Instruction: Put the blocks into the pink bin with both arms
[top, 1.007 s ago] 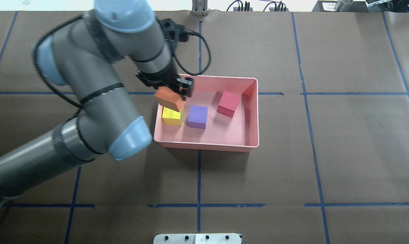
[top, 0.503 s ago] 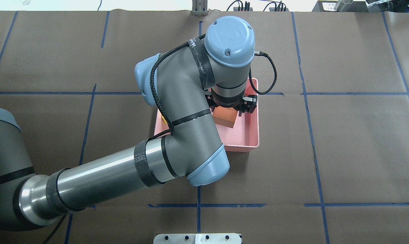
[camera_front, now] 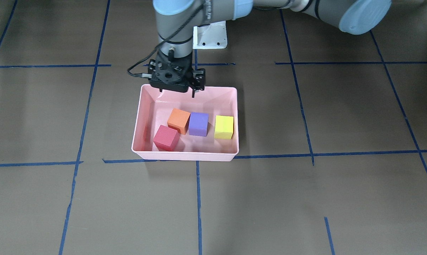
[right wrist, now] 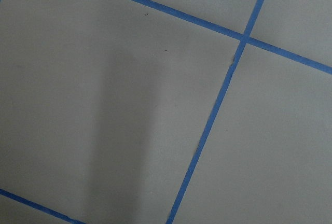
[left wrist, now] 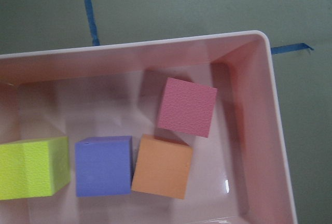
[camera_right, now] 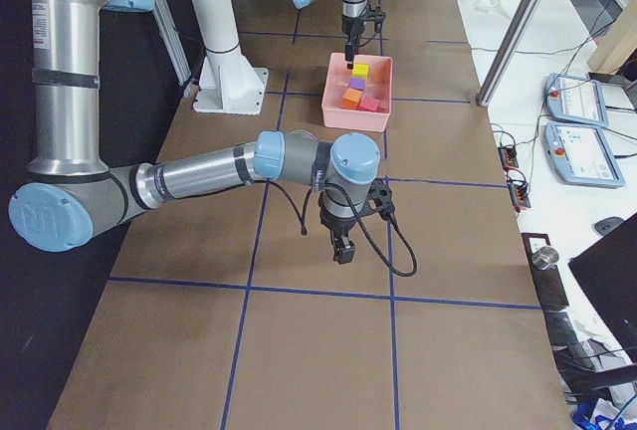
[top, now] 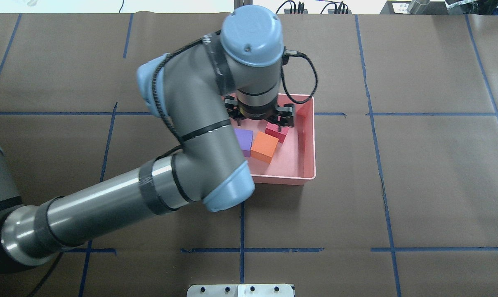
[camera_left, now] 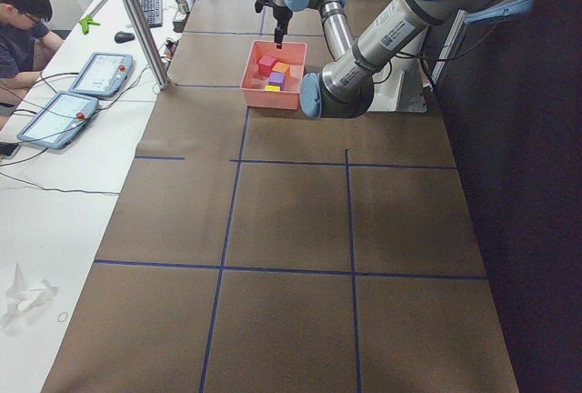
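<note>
**Everything gathered in the shallow, glossy plastic pink bin (camera_front: 185, 155)**

Front-facing: the black two-finger left gripper (camera_front: 177, 88) is held above the bin, jaws spread wide, nothing gripped. Inside, the matte foam orange cube (camera_front: 179, 120) is set against the purple cube (camera_front: 198, 124). The red cube (camera_front: 166, 137) lies just beside the orange one, and the yellow-green cube (camera_front: 224, 126) slightly apart from the purple.

Overhead: the yellow-green cube is hidden by the grey left arm (top: 199, 136).

Left side: four colours are made out in the bin.

Right side: the right gripper (camera_right: 342, 249) is pointed down over the brown-paper table (camera_right: 199, 350), well apart from the bin. Its jaw state cannot be told.

Left wrist: all four cubes are seen on the bin floor.

Right wrist: only table and blue tape lines (right wrist: 207, 125) are shown.
</note>
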